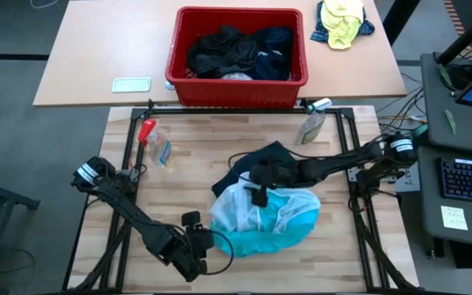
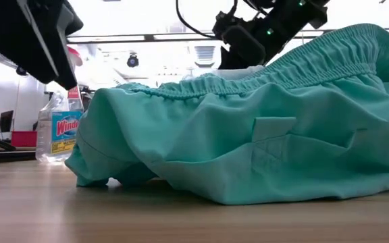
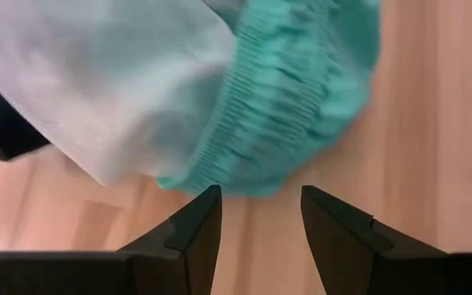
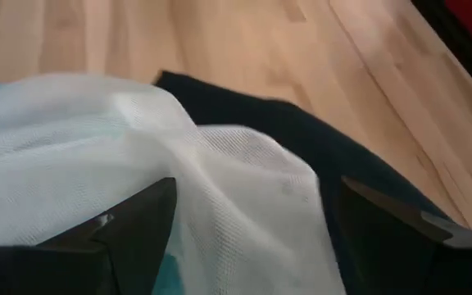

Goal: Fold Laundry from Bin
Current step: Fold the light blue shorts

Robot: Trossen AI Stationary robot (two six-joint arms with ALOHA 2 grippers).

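Observation:
A bright turquoise garment (image 1: pixel 289 229) lies bunched in the middle of the wooden table, its white mesh lining (image 1: pixel 240 209) turned up. It lies partly on a dark garment (image 1: pixel 265 157). More dark laundry (image 1: pixel 236 51) fills the red bin (image 1: pixel 179 82) at the far side. My left gripper (image 3: pixel 256 217) stands open near the table's near edge. Its tips are just short of the turquoise elastic waistband (image 3: pixel 277 106). My right gripper (image 4: pixel 252 229) is wide open over the white mesh (image 4: pixel 138 139), beside the dark garment (image 4: pixel 326 156). I see no touch.
A clear bottle (image 1: pixel 310 127) lies at the table's far right, and a spray bottle with a red trigger (image 1: pixel 162 152) at the far left. A yellow-and-blue cloth bundle (image 1: pixel 342 23) sits beside the bin. Black frame rails (image 1: pixel 129 164) border the table.

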